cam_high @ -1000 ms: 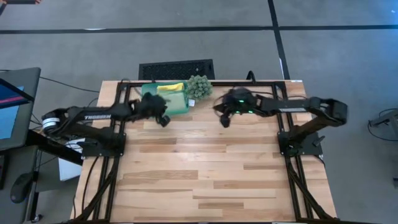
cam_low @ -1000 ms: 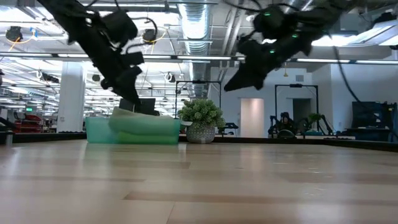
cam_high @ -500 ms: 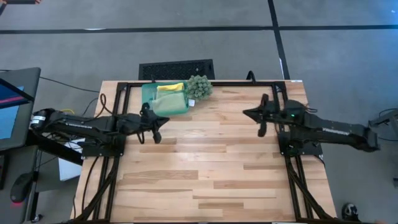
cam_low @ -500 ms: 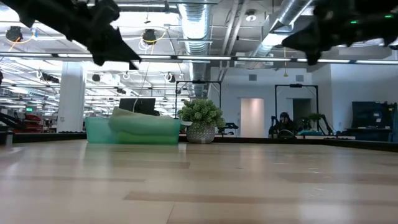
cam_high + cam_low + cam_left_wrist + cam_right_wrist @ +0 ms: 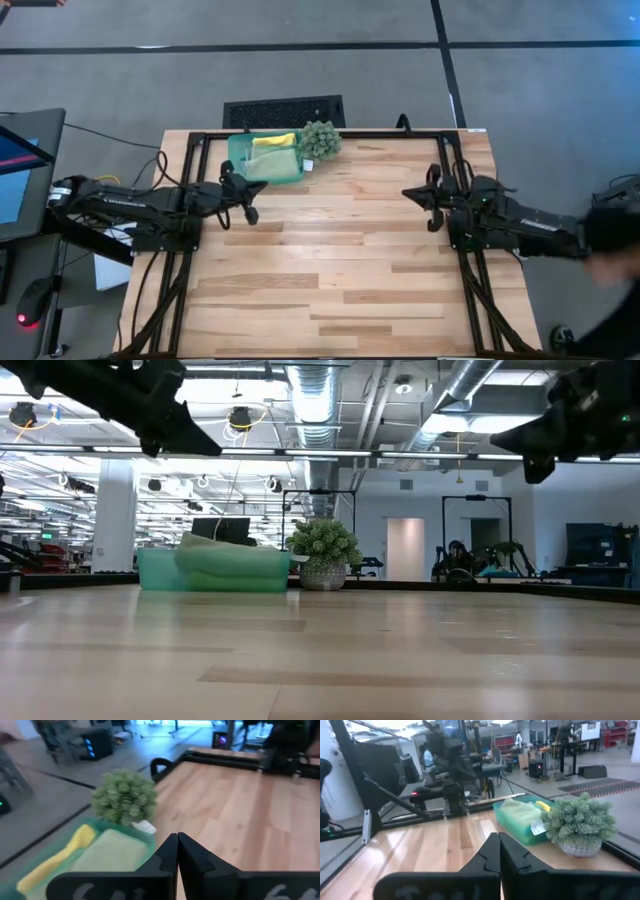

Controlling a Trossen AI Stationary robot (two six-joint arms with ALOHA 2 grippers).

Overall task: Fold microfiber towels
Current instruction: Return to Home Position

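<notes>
Left gripper point(image 5: 177, 839): we read the fingers as pressed tip to tip with nothing between them. It hangs in the air over the table point(image 5: 340, 270), just on the near side of the teal tray point(image 5: 232, 160).

Right gripper point(image 5: 499, 838): likewise closed flat and empty, raised near the table's right edge.

The folded microfiber towels point(image 5: 272, 166) lie stacked in the tray at the far edge, a green one on top and the yellow towel point(image 5: 272, 141) along the far side. The spiky plant point(image 5: 320, 140) stands just beside the tray. Bare wood lies between the two grippers and across the near half.

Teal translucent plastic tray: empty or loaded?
Loaded. A yellow microfiber towel and a pale green towel lie inside the teal translucent plastic tray.
</notes>
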